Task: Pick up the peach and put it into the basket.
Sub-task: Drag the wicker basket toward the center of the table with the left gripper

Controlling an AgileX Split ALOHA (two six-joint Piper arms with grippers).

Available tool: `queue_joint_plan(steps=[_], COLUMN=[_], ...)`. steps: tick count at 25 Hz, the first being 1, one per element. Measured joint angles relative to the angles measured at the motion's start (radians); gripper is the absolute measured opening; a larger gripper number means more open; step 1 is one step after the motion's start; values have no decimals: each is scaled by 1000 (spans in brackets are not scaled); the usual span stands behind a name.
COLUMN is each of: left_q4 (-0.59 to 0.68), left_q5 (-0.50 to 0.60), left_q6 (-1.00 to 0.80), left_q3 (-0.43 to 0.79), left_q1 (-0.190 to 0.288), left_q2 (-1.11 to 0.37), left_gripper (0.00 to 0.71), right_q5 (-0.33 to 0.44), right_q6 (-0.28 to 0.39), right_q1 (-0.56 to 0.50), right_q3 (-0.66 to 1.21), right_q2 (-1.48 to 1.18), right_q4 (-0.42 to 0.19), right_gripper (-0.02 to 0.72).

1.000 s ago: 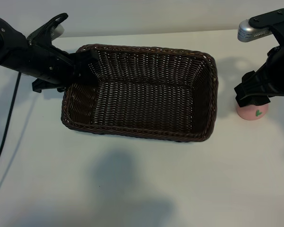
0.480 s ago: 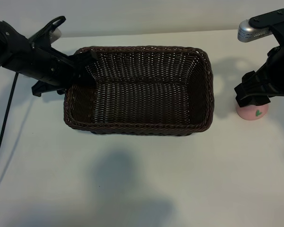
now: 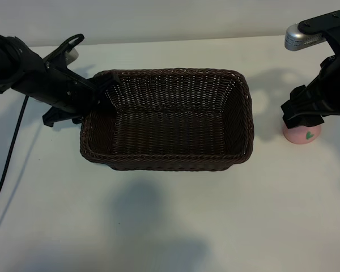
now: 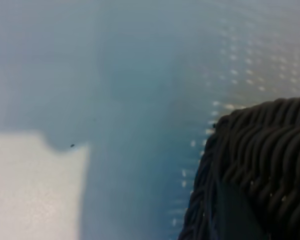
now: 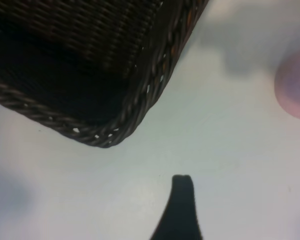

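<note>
White tabletop (image 3: 170,226) all round, plain pale wall behind, and nothing much else on it besides the two task items. Sitting in the middle was the basket (image 3: 167,161) — dark woven wicker, nothing inside it. The peach (image 3: 301,136) was off to the basket's right on the table, apart from the rim and clearly not in yet.

Left gripper (image 3: 100,93) was at the basket's far-left corner, clamped on the rim at a medium width; the left wrist view showed the weave right up against a finger, so I read that as a hold on the basket and not just a hover. Right gripper (image 3: 302,118) hung high above the table, off to one side of the peach, with its jaws spread wide. It hid the top of the fruit in the exterior view, but the fingers weren't touching it. In the right wrist view only one dark fingertip (image 5: 182,195) showed over bare table, with the peach (image 5: 293,92) out at the edge of the shot, which made me think nothing was gripped.

What could go wrong from here, as I saw it:
- the peach is round and smooth-looking, so an off-centre squeeze could squirt it sideways and send it rolling
- if the left arm drags the basket while the right arm carries across, the drop could clip the rim or miss
- a release from too high might bounce it back out — those sides slope outward
</note>
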Motion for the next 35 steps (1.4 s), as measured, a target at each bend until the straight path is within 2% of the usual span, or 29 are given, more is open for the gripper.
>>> queue_joint_plan(steps=[21,23,28,29,31,35], left_q4=[-7,-7,14,27,57,157], left_q5=[-15,-10,17,24,37,73], left_q6=[-29,-31,-39,-39,-56,-101], left_q3=[8,8,8,8,8,8], left_q1=[0,0,0,0,0,0], left_q2=[0,0,-20,-30,-55,-112], left_gripper=[313,351,600,632,673,680], right_q5=[0,0,1,1,1,1], right_q6=[0,0,0,0,0,0], right_q1=[0,0,0,0,0,0], right_q3=[0,0,0,0,0,0], right_q2=[0,0,0,0,0,0], right_q4=[-1,-1,-1,-1,-1,-1], right_gripper=[595,595,595,595,595,595])
